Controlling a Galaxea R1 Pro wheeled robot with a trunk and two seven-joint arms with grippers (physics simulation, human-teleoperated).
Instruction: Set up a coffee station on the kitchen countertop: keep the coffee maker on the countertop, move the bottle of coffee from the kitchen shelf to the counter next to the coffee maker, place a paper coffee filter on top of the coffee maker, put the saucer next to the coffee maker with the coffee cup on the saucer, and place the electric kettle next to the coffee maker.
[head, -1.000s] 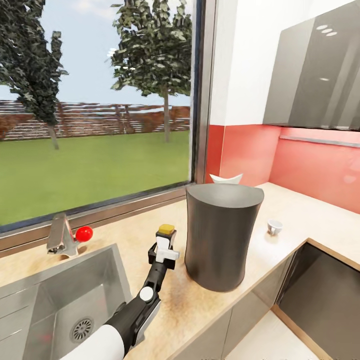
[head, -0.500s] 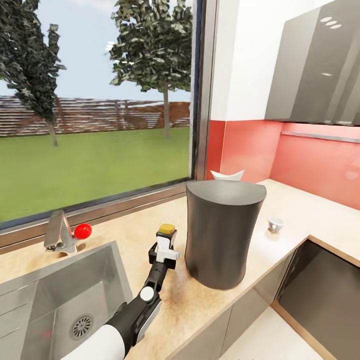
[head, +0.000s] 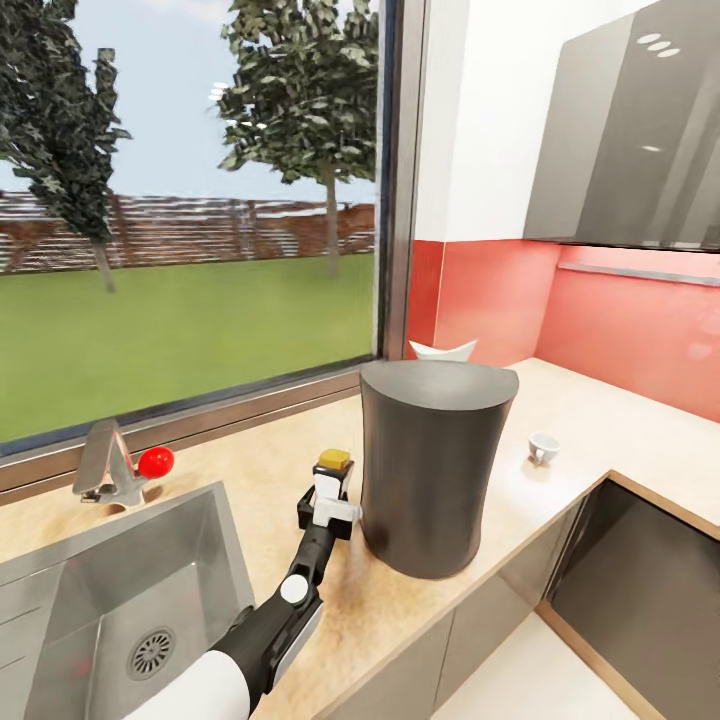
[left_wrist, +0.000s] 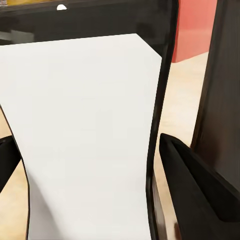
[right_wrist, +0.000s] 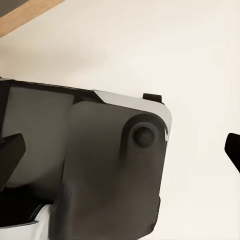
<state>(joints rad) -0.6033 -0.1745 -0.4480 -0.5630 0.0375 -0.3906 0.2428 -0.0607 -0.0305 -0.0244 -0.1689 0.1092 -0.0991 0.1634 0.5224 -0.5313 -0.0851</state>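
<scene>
The left gripper (head: 328, 497) is clamped around the bottle of coffee (head: 332, 465), whose mustard-yellow cap rises just above the fingers. The bottle is held above the kitchen countertop (head: 590, 420), just beside the coffee maker (head: 432, 465) at its nine o'clock. In the left wrist view the bottle's pale body (left_wrist: 85, 140) sits between the two dark fingertips (left_wrist: 200, 195), with the coffee maker's dark wall (left_wrist: 225, 85) close alongside.

The coffee maker stands upright near the counter's front edge. Behind its flat top, at about twelve o'clock, a white piece with upturned points, seemingly the paper coffee filter (head: 442, 349), shows against the red backsplash (head: 500, 300). The coffee cup (head: 542, 448) sits on the countertop at the coffee maker's three o'clock, well apart from it.

The inset sink (head: 120, 600) lies at the bottle's eight o'clock, with a tap (head: 100, 465) and its red knob (head: 155, 462) at the bottle's nine o'clock, beneath the window (head: 200, 200). A glossy grey wall cabinet (head: 630, 140) hangs at two o'clock.

The right wrist view shows two dark fingertips (right_wrist: 10, 155) set wide apart over a dark rounded part of the robot and pale floor; the right gripper (right_wrist: 120, 155) is spread and holds nothing.
</scene>
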